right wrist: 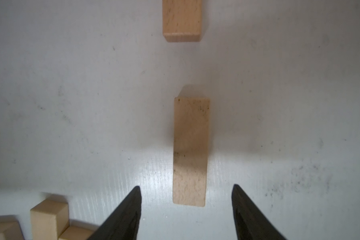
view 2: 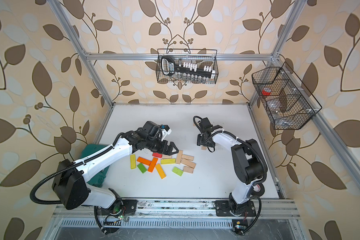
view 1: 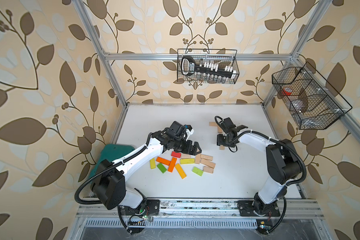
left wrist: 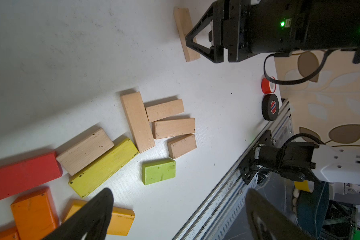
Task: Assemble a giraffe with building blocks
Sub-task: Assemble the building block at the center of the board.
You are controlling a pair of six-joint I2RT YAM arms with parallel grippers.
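The right gripper (right wrist: 186,186) hangs with its fingers moderately apart and gripping nothing. It straddles the near end of a pale wooden plank (right wrist: 190,149), which lies flat right of the worktop (view 1: 227,182) centre. The plank's long axis runs straight away from the fingertips, so closing would probably pinch its width. The left gripper (view 1: 192,148), spread wide and empty, hovers over the coloured planks (view 1: 172,164) near the middle. The logo on the black tape roll (left wrist: 267,112) is unreadable.

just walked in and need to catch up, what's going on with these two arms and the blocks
Two robot arms are working with wooden blocks on a white table. The right gripper points down at the far side, jaws open either side of a plain plank lying on the table, not gripping it. A few other plain planks lie nearby. The left gripper hangs open over the loose pile of coloured and plain blocks, holding nothing. No giraffe shape shows yet.
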